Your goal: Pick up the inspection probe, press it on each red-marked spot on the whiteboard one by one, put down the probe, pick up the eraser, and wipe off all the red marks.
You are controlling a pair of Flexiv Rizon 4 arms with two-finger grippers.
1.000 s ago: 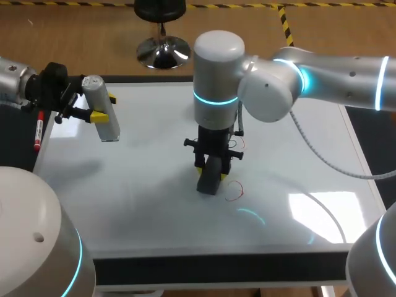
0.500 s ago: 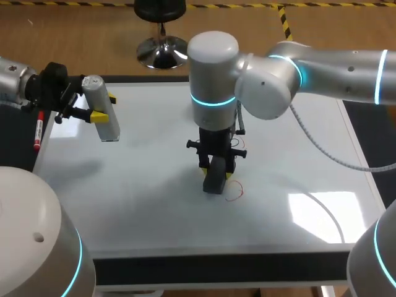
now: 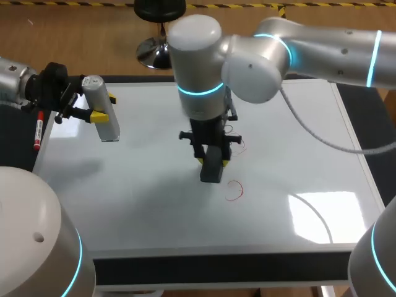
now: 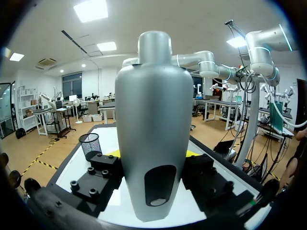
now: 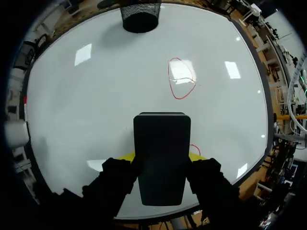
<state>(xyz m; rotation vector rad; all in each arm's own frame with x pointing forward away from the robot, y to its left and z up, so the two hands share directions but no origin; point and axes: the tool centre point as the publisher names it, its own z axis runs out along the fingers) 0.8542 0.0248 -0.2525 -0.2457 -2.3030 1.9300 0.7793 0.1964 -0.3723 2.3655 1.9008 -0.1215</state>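
Black eraser [image 3: 210,168] sits clamped upright in the right jaws, beside a red loop [image 3: 234,190]; left jaws grip the grey probe [image 3: 102,114].

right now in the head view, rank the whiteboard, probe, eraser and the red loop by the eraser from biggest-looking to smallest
1. whiteboard
2. probe, raised, so nearer the camera
3. eraser, partly hidden
4. red loop, close to the eraser's visible part, so unsure

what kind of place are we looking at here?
Probably a robot test bench in a lab: a whiteboard lies flat as the tabletop, the right gripper holds a black eraser beside a red mark, and the left gripper holds a silver probe.
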